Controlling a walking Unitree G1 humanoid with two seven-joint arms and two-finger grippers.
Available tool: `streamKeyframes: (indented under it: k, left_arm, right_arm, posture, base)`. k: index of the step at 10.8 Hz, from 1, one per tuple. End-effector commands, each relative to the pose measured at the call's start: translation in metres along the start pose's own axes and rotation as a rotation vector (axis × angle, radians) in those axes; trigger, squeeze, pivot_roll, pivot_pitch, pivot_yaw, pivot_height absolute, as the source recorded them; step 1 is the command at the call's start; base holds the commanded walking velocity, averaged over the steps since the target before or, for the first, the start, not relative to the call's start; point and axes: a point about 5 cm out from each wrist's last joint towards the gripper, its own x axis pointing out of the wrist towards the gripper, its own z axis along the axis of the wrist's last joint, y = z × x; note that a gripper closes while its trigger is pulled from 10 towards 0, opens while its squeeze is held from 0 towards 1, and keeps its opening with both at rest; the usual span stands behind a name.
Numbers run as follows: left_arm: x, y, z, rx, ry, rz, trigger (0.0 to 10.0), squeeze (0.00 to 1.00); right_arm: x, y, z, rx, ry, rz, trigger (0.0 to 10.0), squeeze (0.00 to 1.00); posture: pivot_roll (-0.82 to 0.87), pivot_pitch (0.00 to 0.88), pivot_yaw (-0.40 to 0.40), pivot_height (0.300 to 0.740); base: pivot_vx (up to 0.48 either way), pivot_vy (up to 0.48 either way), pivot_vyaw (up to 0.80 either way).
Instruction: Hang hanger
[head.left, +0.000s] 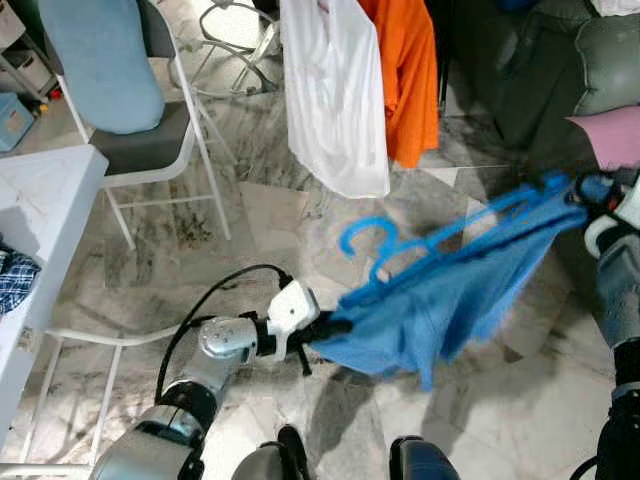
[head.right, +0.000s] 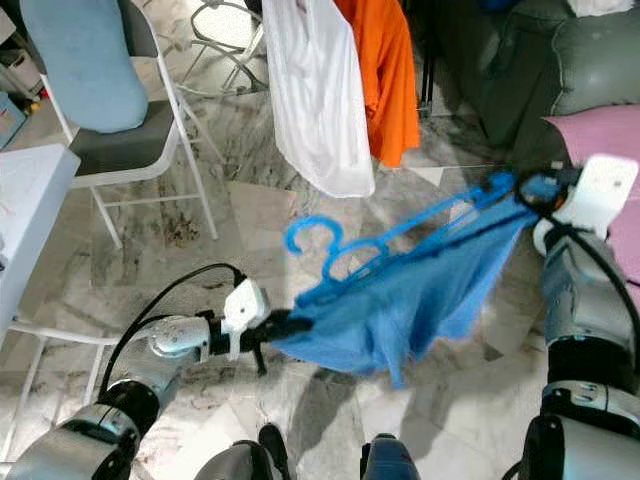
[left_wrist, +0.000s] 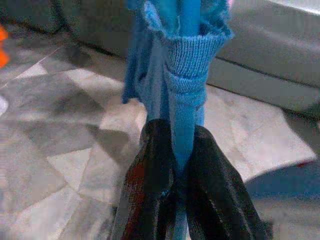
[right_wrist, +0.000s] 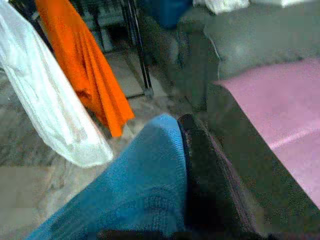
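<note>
Now left gripper (left_wrist: 176, 165) pinching one end of blue hanger (head.left: 440, 240) through blue garment (head.left: 440, 300), fingers (left_wrist: 150, 170) pressed together on knit fabric. Right gripper (head.right: 535, 192) clamped on garment, blue cloth against its finger (right_wrist: 210, 170). Hanger between both arms above marble floor (head.left: 270, 220), hook up, garment sagging below. Beyond: white garment (head.left: 335, 100) and orange garment (head.left: 405, 70) hanging side by side; folding chair (head.left: 150, 140) left, grey sofa (right_wrist: 240, 40) with pink cloth (right_wrist: 280, 105) right.

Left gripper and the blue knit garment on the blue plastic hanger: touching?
Touching. In the left wrist view the left gripper has both black fingers pressed against the blue knit garment, which is pinched between them.
</note>
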Motion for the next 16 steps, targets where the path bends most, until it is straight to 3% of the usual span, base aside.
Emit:
streamKeyframes:
  k: [1, 3, 7, 9, 10, 11, 12, 14, 16]
  left_arm:
    - [-0.017, 0.004, -0.018, -0.093, 0.053, 0.076, 10.0, 0.00]
    - [-0.015, 0.002, -0.016, -0.057, 0.054, 0.051, 10.0, 0.00]
    - [-0.009, -0.013, -0.012, 0.014, 0.035, -0.157, 10.0, 0.00]
    - [-0.009, -0.018, -0.014, 0.019, 0.046, -0.212, 10.0, 0.00]
    - [-0.008, -0.020, -0.015, 0.006, 0.051, -0.230, 10.0, 0.00]
    - [-0.009, -0.023, -0.019, 0.013, 0.079, -0.248, 10.0, 0.00]
    - [-0.010, -0.024, -0.025, 0.015, 0.121, -0.238, 10.0, 0.00]
    - [-0.013, -0.019, -0.031, 0.016, 0.175, -0.145, 10.0, 0.00]
    - [-0.013, -0.014, -0.032, 0.020, 0.198, -0.073, 10.0, 0.00]
  right_arm:
    - [0.000, -0.010, 0.025, -0.008, -0.111, -0.029, 0.0, 0.00]
    - [-0.003, -0.010, 0.024, -0.011, -0.115, -0.035, 0.0, 0.00]
    - [0.002, -0.022, 0.019, 0.009, -0.078, -0.080, 0.0, 0.00]
    - [0.005, -0.017, 0.022, 0.009, -0.082, -0.067, 0.0, 0.00]
    - [0.008, -0.011, 0.022, 0.002, -0.082, -0.041, 1.9, 0.00]
    - [0.010, -0.007, 0.024, 0.003, -0.088, -0.022, 1.8, 0.00]
    - [0.011, -0.001, 0.032, -0.007, -0.110, 0.007, 0.0, 0.00]
    - [0.010, 0.006, 0.052, -0.029, -0.175, 0.045, 0.0, 0.00]
    - [0.007, 0.008, 0.058, -0.046, -0.186, 0.081, 0.0, 0.00]
  posture:
    - [-0.29, 0.234, 0.142, 0.740]
    - [-0.29, 0.239, 0.149, 0.740]
    - [-0.29, 0.245, 0.152, 0.740]
    - [-0.29, 0.244, 0.151, 0.740]
    - [-0.29, 0.245, 0.149, 0.740]
    - [-0.29, 0.245, 0.150, 0.740]
    - [-0.29, 0.244, 0.146, 0.740]
    - [-0.30, 0.243, 0.145, 0.740]
    - [-0.30, 0.242, 0.145, 0.740]
  base:
    - [0.000, 0.000, 0.00]
    - [0.000, 0.000, 0.00]
    - [0.000, 0.000, 0.00]
    - [0.000, 0.000, 0.00]
    - [0.000, 0.000, 0.00]
    - [0.000, 0.000, 0.00]
    - [0.000, 0.000, 0.00]
    - [0.000, 0.000, 0.00]
    - [0.000, 0.000, 0.00]
